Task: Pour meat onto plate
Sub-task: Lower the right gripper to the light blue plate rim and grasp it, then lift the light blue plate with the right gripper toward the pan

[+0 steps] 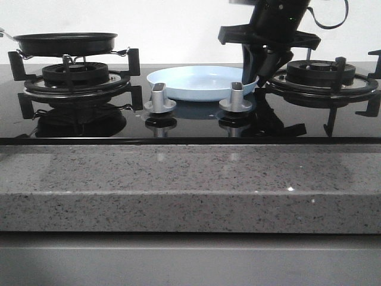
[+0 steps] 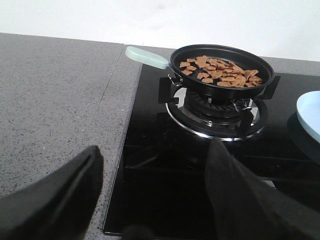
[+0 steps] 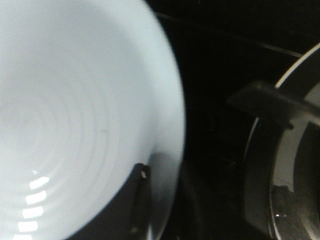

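Meat [image 2: 221, 71] lay unpoured in frying pan [image 2: 222, 65]; plate [image 1: 202, 82] empty; left pincer [image 2: 150, 195] apart; right pincer [image 1: 262, 70] astride plate rim, clamp uncertain.

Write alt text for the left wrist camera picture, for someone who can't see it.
A black frying pan holding a heap of small orange-brown meat pieces sits on a gas burner, its pale green handle pointing toward a grey stone counter. The left gripper is open in the foreground, and the pale blue plate shows at the picture's edge.
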You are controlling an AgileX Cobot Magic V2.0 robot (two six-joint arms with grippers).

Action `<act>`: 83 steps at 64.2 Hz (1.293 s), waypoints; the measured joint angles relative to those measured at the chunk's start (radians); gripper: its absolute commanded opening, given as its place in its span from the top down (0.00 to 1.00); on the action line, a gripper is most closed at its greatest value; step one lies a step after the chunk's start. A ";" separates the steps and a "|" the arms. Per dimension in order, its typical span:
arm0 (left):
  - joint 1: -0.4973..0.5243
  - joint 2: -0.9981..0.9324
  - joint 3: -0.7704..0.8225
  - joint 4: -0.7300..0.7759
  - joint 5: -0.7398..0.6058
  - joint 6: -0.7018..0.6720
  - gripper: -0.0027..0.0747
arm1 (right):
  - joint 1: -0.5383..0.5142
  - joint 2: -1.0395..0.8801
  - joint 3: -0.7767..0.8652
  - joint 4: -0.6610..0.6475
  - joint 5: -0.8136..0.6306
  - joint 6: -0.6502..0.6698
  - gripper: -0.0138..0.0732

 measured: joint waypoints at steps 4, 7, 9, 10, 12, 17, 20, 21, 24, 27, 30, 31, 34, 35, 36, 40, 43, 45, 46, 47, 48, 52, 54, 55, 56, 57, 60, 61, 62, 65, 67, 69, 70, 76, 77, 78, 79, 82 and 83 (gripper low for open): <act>0.000 0.000 0.000 0.000 0.000 0.000 0.40 | 0.000 0.000 -0.003 0.007 -0.009 0.000 0.92; 0.000 0.000 0.000 0.000 0.000 0.000 0.40 | 0.000 0.000 -0.005 0.009 -0.014 0.005 0.92; 0.000 0.000 0.000 0.000 0.000 0.000 0.40 | 0.000 0.000 -0.005 0.009 -0.016 0.007 0.92; 0.000 0.000 0.000 0.000 0.000 0.000 0.40 | 0.000 0.000 -0.007 0.010 -0.016 0.007 0.92; 0.000 0.000 0.000 0.000 0.000 0.000 0.40 | 0.000 0.000 -0.009 0.012 -0.014 0.009 0.92; 0.000 0.000 0.000 0.000 0.000 0.000 0.40 | 0.000 0.000 -0.033 0.012 0.005 0.009 0.92; 0.000 0.000 0.000 0.000 0.000 0.000 0.40 | 0.000 0.000 -0.054 0.012 0.022 0.009 0.92; 0.000 0.000 0.000 0.000 0.000 0.000 0.40 | 0.000 0.000 -0.062 0.012 0.029 0.009 0.92; 0.000 0.000 0.000 0.000 0.000 0.000 0.40 | 0.000 0.000 -0.096 0.010 0.061 0.009 0.92; 0.000 0.000 0.000 0.000 0.000 0.000 0.40 | -0.002 0.000 -0.140 0.010 0.106 0.009 0.92; 0.000 0.000 0.000 0.000 0.000 0.000 0.40 | -0.007 0.000 -0.175 0.010 0.149 0.009 0.92; 0.000 0.000 0.000 0.000 0.000 0.000 0.40 | -0.007 0.000 -0.185 0.010 0.162 0.009 0.92; 0.000 0.000 0.000 0.000 0.000 0.000 0.40 | -0.015 0.000 -0.219 0.020 0.197 0.009 0.92; 0.000 0.000 0.000 0.000 0.000 0.000 0.40 | -0.015 0.000 -0.228 0.024 0.205 0.009 0.92; 0.000 0.000 0.000 0.000 0.000 0.000 0.40 | -0.017 0.000 -0.236 0.026 0.210 0.009 0.92; 0.000 0.000 0.000 0.000 0.000 0.000 0.40 | -0.027 0.000 -0.269 0.047 0.225 0.009 0.92; 0.000 0.000 0.000 0.000 0.000 0.000 0.40 | -0.036 0.000 -0.284 0.058 0.229 0.009 0.92; 0.000 0.000 0.000 0.000 0.000 0.000 0.40 | -0.040 -0.002 -0.287 0.062 0.229 0.009 0.92; 0.000 0.000 0.000 0.000 0.000 0.000 0.40 | -0.040 -0.002 -0.287 0.062 0.229 0.009 0.92; 0.000 0.000 0.000 0.000 0.000 0.000 0.40 | -0.042 -0.004 -0.289 0.064 0.231 0.009 0.92; 0.000 0.000 0.000 0.000 0.000 0.000 0.40 | -0.045 -0.006 -0.289 0.065 0.231 0.009 0.92; 0.000 0.000 0.000 0.000 0.000 0.000 0.40 | -0.046 -0.011 -0.289 0.065 0.235 0.009 0.92; 0.000 0.000 0.000 0.000 0.000 0.000 0.40 | -0.048 -0.019 -0.287 0.066 0.235 0.009 0.92; 0.000 0.000 0.000 0.000 0.000 0.000 0.40 | -0.048 -0.022 -0.284 0.067 0.235 0.009 0.92; 0.000 0.000 0.000 0.000 0.000 0.000 0.40 | -0.048 -0.027 -0.280 0.071 0.235 0.009 0.92; 0.000 0.000 0.000 0.000 0.000 0.000 0.40 | -0.048 -0.032 -0.272 0.074 0.235 0.009 0.92; 0.000 0.000 0.000 0.000 0.000 0.000 0.40 | -0.048 -0.055 -0.244 0.089 0.235 0.000 0.92; 0.000 0.000 0.000 0.000 0.000 0.000 0.40 | -0.045 -0.063 -0.234 0.091 0.235 0.000 0.92; 0.000 0.000 0.000 0.000 0.000 0.000 0.40 | -0.043 -0.071 -0.228 0.094 0.235 0.000 0.92; 0.000 0.000 0.000 0.000 0.000 0.000 0.40 | -0.036 -0.101 -0.180 0.101 0.235 -0.018 0.92; 0.000 0.000 0.000 0.000 0.000 0.000 0.40 | -0.028 -0.125 -0.145 0.103 0.235 -0.024 0.92; 0.000 0.000 0.000 0.000 0.000 0.000 0.40 | -0.018 -0.158 -0.105 0.104 0.232 -0.029 0.92; 0.000 0.000 0.000 0.000 0.000 0.000 0.40 | -0.013 -0.172 -0.083 0.106 0.228 -0.031 0.92; 0.000 0.000 0.000 0.000 0.000 0.000 0.40 | 0.015 -0.277 0.088 0.112 0.158 -0.035 0.92; 0.000 0.000 0.000 0.000 0.000 0.000 0.40 | 0.018 -0.294 0.118 0.114 0.142 -0.035 0.92; 0.000 0.000 0.000 0.000 0.000 0.000 0.40 | 0.022 -0.312 0.163 0.117 0.113 -0.037 0.92; 0.000 0.000 0.000 0.000 0.000 0.000 0.40 | 0.025 -0.329 0.194 0.117 0.092 -0.037 0.92; 0.000 0.000 0.000 0.000 0.000 0.000 0.40 | 0.032 -0.389 0.302 0.124 0.012 -0.037 0.92; 0.000 0.000 0.000 0.000 0.000 0.000 0.40 | 0.035 -0.405 0.332 0.127 -0.012 -0.037 0.92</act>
